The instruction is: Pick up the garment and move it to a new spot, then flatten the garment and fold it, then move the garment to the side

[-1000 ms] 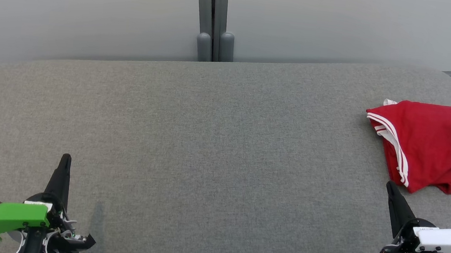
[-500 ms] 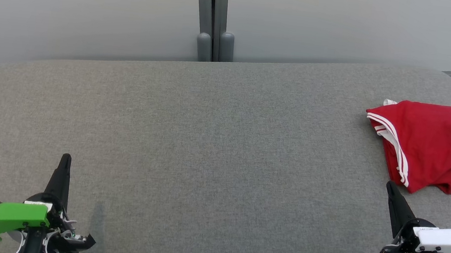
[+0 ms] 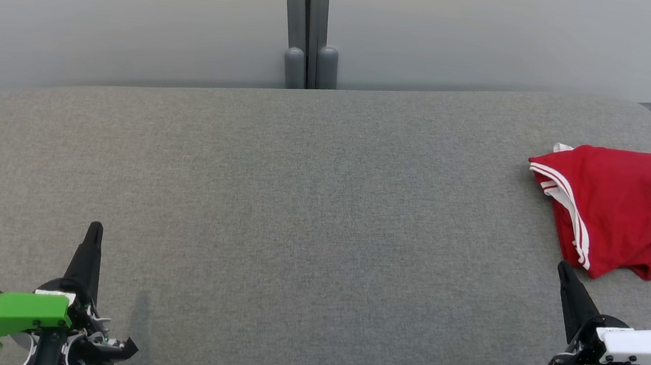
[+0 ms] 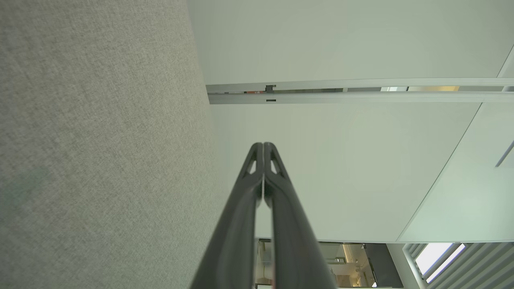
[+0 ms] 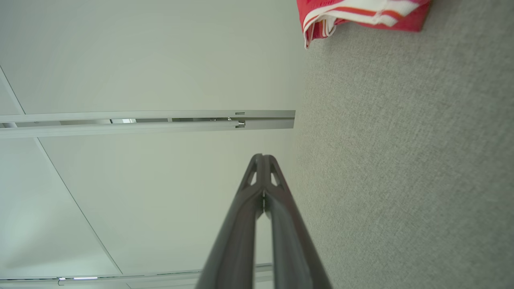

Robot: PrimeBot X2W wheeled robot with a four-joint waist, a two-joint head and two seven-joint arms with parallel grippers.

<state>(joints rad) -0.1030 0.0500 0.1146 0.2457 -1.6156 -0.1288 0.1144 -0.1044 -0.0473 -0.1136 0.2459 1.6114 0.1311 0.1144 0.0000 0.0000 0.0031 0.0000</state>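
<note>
Currently red garment (image 3: 625,211) lies folded at far R side of grey table (image 3: 299,204), white-striped edge facing centre. L tool (image 3: 94,229) clenched, empty, at near L. R tool (image 3: 563,269) clenched, empty, tip near garment's front edge, apart from it.

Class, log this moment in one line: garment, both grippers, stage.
red striped garment: folded, right end of grey fabric surface; left gripper: shut, empty; right gripper: shut, empty, near garment; stage: folded and moved aside, done
</note>
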